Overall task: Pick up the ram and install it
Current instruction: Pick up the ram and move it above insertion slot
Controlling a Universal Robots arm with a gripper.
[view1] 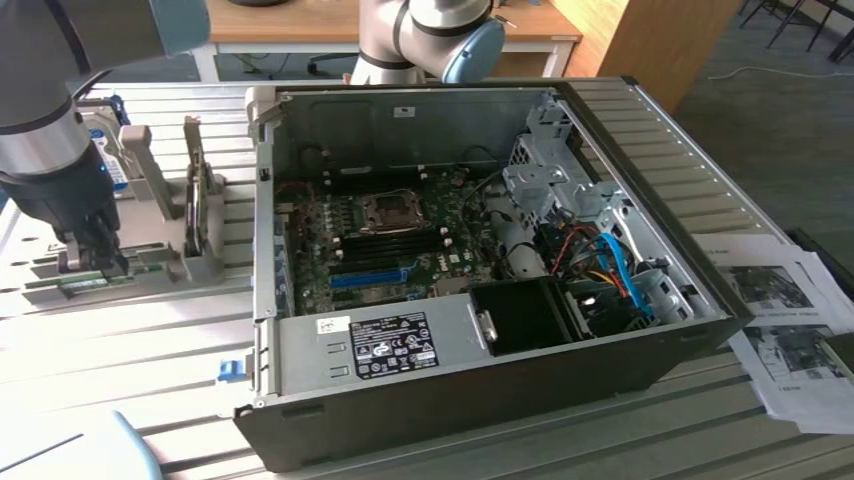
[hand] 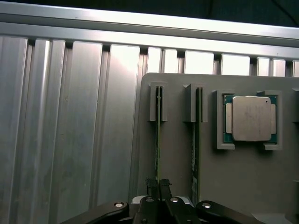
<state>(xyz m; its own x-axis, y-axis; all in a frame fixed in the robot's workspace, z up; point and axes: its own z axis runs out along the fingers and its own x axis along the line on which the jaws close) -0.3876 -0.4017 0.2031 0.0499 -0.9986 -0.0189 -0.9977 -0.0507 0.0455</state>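
Note:
The ram (hand: 158,140) is a thin green stick standing on edge in a slot of the grey holder (hand: 177,116). My gripper (hand: 157,185) is down over its middle. The two dark fingertips (hand: 150,186) are pressed against either side of the stick, so the gripper is shut on it. A second green stick (hand: 195,154) stands in the neighbouring slot, untouched. In the exterior view my gripper (view1: 91,262) reaches down onto the holder (view1: 147,268), at that view's left of the open computer case (view1: 641,350). The black memory slots (view1: 400,240) lie on the motherboard inside the case.
A silver-topped processor (hand: 251,118) sits in a pocket of the holder beside the sticks. Upright grey fixtures (view1: 200,195) stand just behind the holder. The case's blue slot (view1: 367,277), cables (view1: 607,265) and drive cage (view1: 561,170) crowd its inside. Papers (view1: 787,310) lie at the exterior view's right.

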